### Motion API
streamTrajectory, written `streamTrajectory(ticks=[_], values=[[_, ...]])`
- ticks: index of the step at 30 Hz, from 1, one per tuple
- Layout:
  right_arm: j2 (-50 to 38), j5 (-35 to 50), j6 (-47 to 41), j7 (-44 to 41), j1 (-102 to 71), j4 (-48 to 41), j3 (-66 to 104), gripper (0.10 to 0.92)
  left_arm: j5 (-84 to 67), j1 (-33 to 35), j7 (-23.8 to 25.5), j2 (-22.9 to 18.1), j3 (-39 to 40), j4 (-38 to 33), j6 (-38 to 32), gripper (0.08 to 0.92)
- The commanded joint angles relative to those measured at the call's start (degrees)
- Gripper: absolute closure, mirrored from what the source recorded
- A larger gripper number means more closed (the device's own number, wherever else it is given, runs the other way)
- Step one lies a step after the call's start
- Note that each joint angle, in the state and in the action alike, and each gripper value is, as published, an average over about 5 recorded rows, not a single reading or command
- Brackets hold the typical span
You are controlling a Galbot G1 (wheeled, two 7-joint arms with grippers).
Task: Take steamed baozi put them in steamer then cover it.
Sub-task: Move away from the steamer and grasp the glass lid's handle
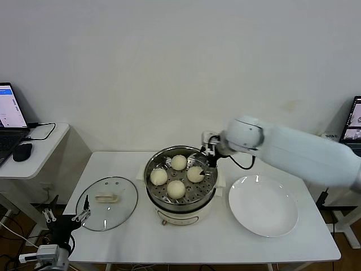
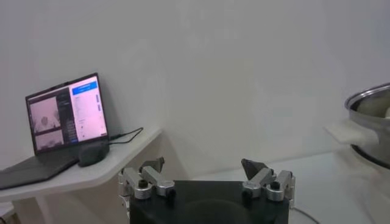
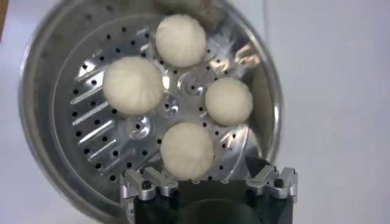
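Observation:
The steamer (image 1: 194,204) stands mid-table with four baozi (image 1: 176,189) on its perforated tray. My right gripper (image 1: 210,159) hovers over the pot's far right rim, open and empty. In the right wrist view the right gripper (image 3: 207,173) is just above the nearest baozi (image 3: 187,150), with the other three beyond it inside the steamer (image 3: 38,115). The cover (image 1: 121,192) lies flat on the table left of the steamer. My left gripper (image 1: 84,212) is parked raised at the cover's near-left edge; the left wrist view shows the left gripper (image 2: 203,164) open and empty.
An empty white plate (image 1: 263,204) lies right of the steamer. A side table at the left holds a laptop (image 2: 67,115) and a mouse (image 2: 92,153). The steamer's rim (image 2: 372,112) shows at the edge of the left wrist view. Another laptop (image 1: 354,121) is at the far right.

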Motion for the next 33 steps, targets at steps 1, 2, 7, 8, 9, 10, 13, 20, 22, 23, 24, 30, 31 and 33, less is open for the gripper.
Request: streamTrajectory(ticks=[1, 2, 7, 8, 9, 10, 13, 20, 22, 23, 24, 30, 31, 33], values=[[-18.51, 2.38, 17.51, 21.84, -40.81, 14.39, 35.26, 0.203, 0.24, 0.16, 0.08, -0.26, 0.33, 0.28, -0.56, 0.177], [-18.45, 1.29, 20.01, 23.15, -47.23, 14.68, 40.63, 0.203, 0.33, 0.19, 0.06, -0.33, 0.49, 0.42, -0.91, 0.177], [-12.24, -5.01, 32.32, 27.56, -76.54, 13.48, 67.35, 0.203, 1.09, 0.54, 0.05, -0.83, 1.55, 0.36, -2.33, 0.177], [-10.00, -6.09, 34.61, 27.63, -80.41, 13.12, 71.04, 0.203, 1.31, 0.62, 0.10, -0.93, 1.77, 0.28, -2.47, 0.177], [-7.37, -7.26, 36.80, 27.52, -83.80, 12.75, 74.86, 0.203, 1.56, 0.71, 0.12, -1.05, 1.99, 0.23, -2.66, 0.177], [-4.86, -8.16, 38.56, 27.34, -86.55, 12.51, 77.48, 0.203, 1.79, 0.74, 0.14, -1.17, 2.17, 0.24, -2.87, 0.177], [3.94, -10.87, 42.93, 25.96, -93.14, 11.88, 85.71, 0.203, 3.07, 0.78, 0.17, -1.79, 2.94, 0.82, -4.02, 0.177], [22.80, -15.57, 48.89, 23.48, -103.06, 10.04, 96.72, 0.203, 12.94, 0.25, -1.13, -2.88, 5.87, 4.10, -8.01, 0.177], [27.81, -17.01, 49.74, 22.82, -105.23, 9.80, 99.41, 0.203, 19.60, -0.38, -3.03, -3.56, 6.07, 5.90, -8.83, 0.177], [30.13, -17.59, 49.94, 22.72, -106.17, 9.81, 100.34, 0.203, 24.61, -0.68, -3.84, -3.94, 5.71, 6.98, -9.65, 0.177], [32.15, -18.06, 50.08, 22.74, -107.00, 9.86, 101.03, 0.203, 30.19, -0.98, -4.50, -4.24, 5.18, 8.25, -10.57, 0.177], [39.29, -20.46, 50.63, 23.81, -109.91, 10.30, 101.50, 0.203, 54.53, -1.17, -4.60, -1.05, 1.40, 13.95, -13.71, 0.177], [39.56, -20.74, 50.69, 24.04, -110.20, 10.29, 101.63, 0.203, 57.98, -1.07, -4.82, -0.18, 0.85, 14.94, -14.36, 0.177], [39.85, -20.98, 50.69, 24.49, -110.55, 10.29, 102.13, 0.203, 64.08, -1.06, -5.19, 1.31, -0.21, 17.10, -15.79, 0.177]])
